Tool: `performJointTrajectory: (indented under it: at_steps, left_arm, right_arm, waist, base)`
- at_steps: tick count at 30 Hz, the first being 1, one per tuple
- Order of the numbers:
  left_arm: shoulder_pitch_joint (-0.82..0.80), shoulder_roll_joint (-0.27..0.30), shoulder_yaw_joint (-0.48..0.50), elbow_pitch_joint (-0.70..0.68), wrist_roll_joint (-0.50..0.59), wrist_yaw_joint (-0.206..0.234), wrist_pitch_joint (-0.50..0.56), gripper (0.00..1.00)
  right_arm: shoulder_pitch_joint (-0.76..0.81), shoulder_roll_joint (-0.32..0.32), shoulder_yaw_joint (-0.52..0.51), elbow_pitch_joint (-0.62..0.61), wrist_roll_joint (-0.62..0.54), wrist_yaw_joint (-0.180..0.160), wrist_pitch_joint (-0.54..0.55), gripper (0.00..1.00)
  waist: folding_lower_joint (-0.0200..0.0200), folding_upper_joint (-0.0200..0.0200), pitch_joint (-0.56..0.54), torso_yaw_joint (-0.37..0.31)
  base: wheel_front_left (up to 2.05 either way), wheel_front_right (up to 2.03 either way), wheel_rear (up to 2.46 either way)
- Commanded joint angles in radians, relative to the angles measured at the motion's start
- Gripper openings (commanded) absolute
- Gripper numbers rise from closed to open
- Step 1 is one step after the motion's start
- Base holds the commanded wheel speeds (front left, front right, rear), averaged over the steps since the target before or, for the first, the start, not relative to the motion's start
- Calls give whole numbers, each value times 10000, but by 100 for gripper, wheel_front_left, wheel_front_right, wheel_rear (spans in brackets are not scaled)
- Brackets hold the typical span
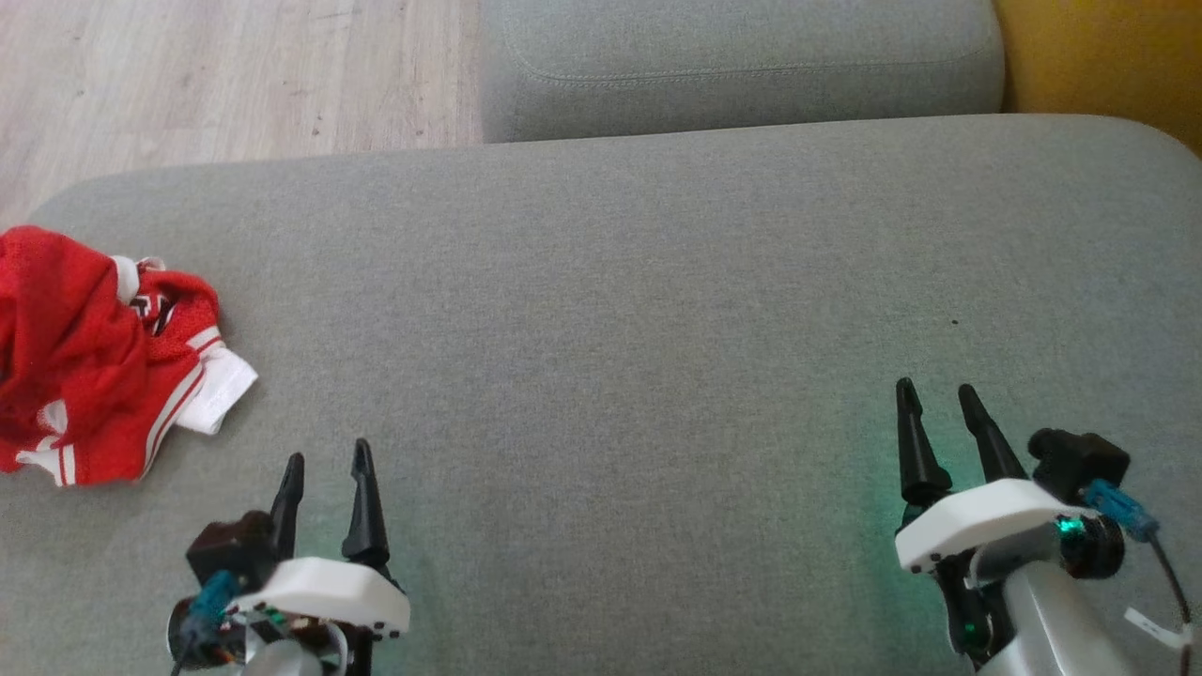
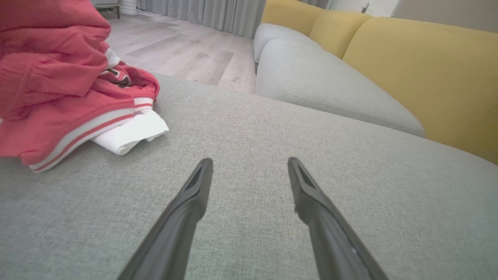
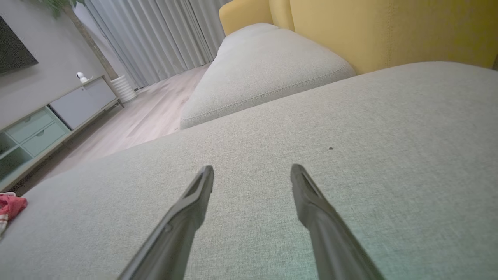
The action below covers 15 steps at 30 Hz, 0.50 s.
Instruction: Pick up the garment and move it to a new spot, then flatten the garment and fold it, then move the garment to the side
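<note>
Two grippers are poised over a broad grey woven-fabric sofa cushion [image 1: 601,282], and both are empty. The left gripper [image 1: 329,451] is at the lower left of the head view, its two long dark fingers spread wide with nothing between them; its own wrist view shows only bare grey cloth in the gap. The right gripper [image 1: 934,385] is at the lower right, its fingers parted just as wide and holding nothing, with a green glow on the cloth beside it.

The crumpled red garment with white stripes and white trim [image 1: 94,357] lies in a heap at the far left edge of the cushion. It is near the left gripper but apart from it, up and to the left of the fingertips, and well apart from the right gripper. A white fold of it pokes out toward the middle of the cushion.

A small dark speck [image 1: 954,322] marks the cloth beyond the right gripper. Past the cushion's far edge are a second grey seat cushion [image 1: 732,66], a mustard-yellow backrest [image 1: 1099,56] to its right and a pale wooden plank floor [image 1: 235,75] to its left. The right wrist view takes in long grey curtains [image 3: 155,35] and a low cabinet with pale green drawers [image 3: 39,128]
</note>
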Motion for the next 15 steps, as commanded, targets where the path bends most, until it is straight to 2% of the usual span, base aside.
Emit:
performJointTrajectory:
  at_steps: [1,15]
  left_arm:
    - [-564,183,124,-231,282,64,-157,100]
    - [-538,116,172,-315,1784,386,-567,100]
  right_arm:
    - [-600,-71,262,-230,-306,-6,-184,100]
    - [-667,-31,207,-67,-2188,-7,-596,100]
  waist:
    - [0,0,0,-1]
    - [0,0,41,-7]
  base:
    - [0,0,0]
    - [0,0,0]
